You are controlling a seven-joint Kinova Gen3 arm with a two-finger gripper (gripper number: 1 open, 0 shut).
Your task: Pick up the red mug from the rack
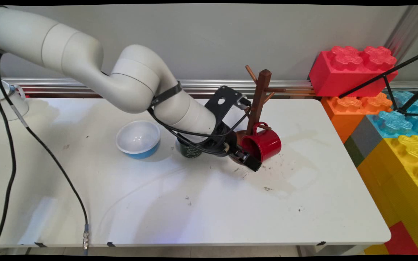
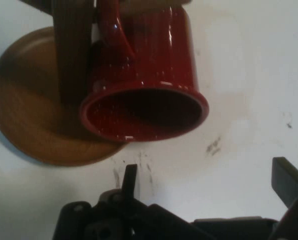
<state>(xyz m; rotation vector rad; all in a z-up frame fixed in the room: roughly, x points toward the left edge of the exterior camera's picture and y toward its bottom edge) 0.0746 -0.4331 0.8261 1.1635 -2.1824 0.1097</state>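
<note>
The gripper (image 1: 249,159) is down low at centre-right of the main view, right at the foot of the wooden mug tree (image 1: 258,102), and its fingers stand wide apart with nothing between them; in the hand view one finger (image 2: 129,180) rises at lower centre and the other at the right edge, both clear of the mug's rim. The red mug (image 1: 262,142) hangs on the tree by its handle from a low peg, tipped so its open mouth faces down toward the gripper. In the hand view the mug (image 2: 144,75) fills the upper middle, mouth toward the camera, with the tree's round wooden base (image 2: 34,120) spreading out at left beneath it. Just left of the gripper, partly hidden behind the wrist, sits a dark green cup (image 1: 189,150). Further left, a white bowl with a blue underside (image 1: 138,139) rests upright on the white table (image 1: 194,203). Big toy bricks (image 1: 354,69) are stacked at the right of the frame.
</note>
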